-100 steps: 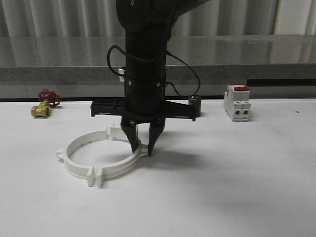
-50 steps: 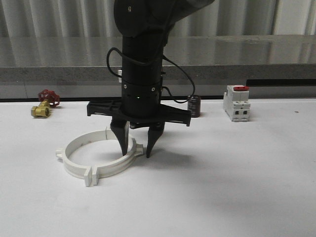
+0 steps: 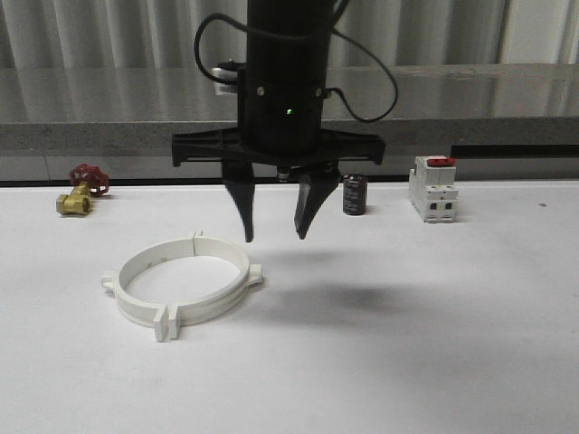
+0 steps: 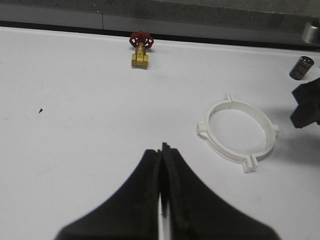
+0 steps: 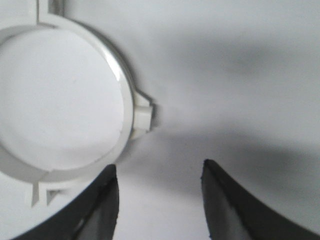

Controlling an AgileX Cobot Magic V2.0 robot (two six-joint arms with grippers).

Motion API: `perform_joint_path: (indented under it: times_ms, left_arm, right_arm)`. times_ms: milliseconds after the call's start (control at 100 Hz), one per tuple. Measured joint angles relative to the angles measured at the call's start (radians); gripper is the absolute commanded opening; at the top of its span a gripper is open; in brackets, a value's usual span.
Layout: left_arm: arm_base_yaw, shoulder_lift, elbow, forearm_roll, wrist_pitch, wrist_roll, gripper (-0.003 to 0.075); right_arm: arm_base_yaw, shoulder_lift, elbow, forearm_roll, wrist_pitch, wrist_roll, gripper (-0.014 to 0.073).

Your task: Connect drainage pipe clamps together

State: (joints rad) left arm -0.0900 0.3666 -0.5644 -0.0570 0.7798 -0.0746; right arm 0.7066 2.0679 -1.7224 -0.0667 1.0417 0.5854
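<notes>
Our right tool, jaws apart and empty, hangs above the clamps, which lie as one white ring on the desk. Our left tool is clenched on nothing, well apart from them. We judge the ring light, stiff and slick (best pinched across its rim beside a tab).

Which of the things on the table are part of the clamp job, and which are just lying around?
Job: drainage pipe clamps, the two halves lying as one ring; right gripper, open above it.

Lying about: brass valve, dark cylinder, breaker.
</notes>
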Motion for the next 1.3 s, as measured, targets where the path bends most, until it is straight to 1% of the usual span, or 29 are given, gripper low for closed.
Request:
perform_joint_path:
  times_ms: [130,210,260,440,640,760,880,970,1140,1300]
  left_arm:
    - [0.000,0.000,0.000,0.000,0.000,0.000,-0.0021]
    - [0.000,0.000,0.000,0.000,0.000,0.000,-0.0021]
    - [0.000,0.000,0.000,0.000,0.000,0.000,-0.0021]
    - [0.000,0.000,0.000,0.000,0.000,0.000,-0.0021]
    - [0.000,0.000,0.000,0.000,0.000,0.000,-0.0021]
    - [0.000,0.000,0.000,0.000,0.000,0.000,-0.0021]
    - [0.000,0.000,0.000,0.000,0.000,0.000,-0.0021]
    - [0.000,0.000,0.000,0.000,0.000,0.000,-0.0021]
    - [0.000,0.000,0.000,0.000,0.000,0.000,-0.0021]
    - [0.000,0.000,0.000,0.000,0.000,0.000,-0.0021]
  right_arm:
    - [-0.011,-0.109,0.102,-0.001,-0.005,-0.101,0.0026]
    - [-0.032,-0.177,0.168,-0.005,-0.017,-0.141,-0.0073]
    - [-0.047,-0.223,0.214,-0.019,-0.030,-0.151,-0.0060]
    - [-0.099,-0.419,0.405,-0.111,-0.070,-0.165,-0.0061]
    - [-0.185,-0.665,0.586,-0.124,-0.128,-0.165,-0.0061]
    - [-0.246,-0.797,0.663,-0.128,-0.134,-0.165,-0.0061]
    - [-0.284,-0.915,0.734,-0.133,-0.134,-0.165,-0.0061]
    - [-0.306,-1.003,0.785,-0.163,-0.136,-0.165,-0.0061]
    - [-0.332,-1.151,0.856,-0.243,-0.136,-0.165,-0.0065]
    - [-0.334,-1.265,0.929,-0.302,-0.218,-0.165,-0.0066]
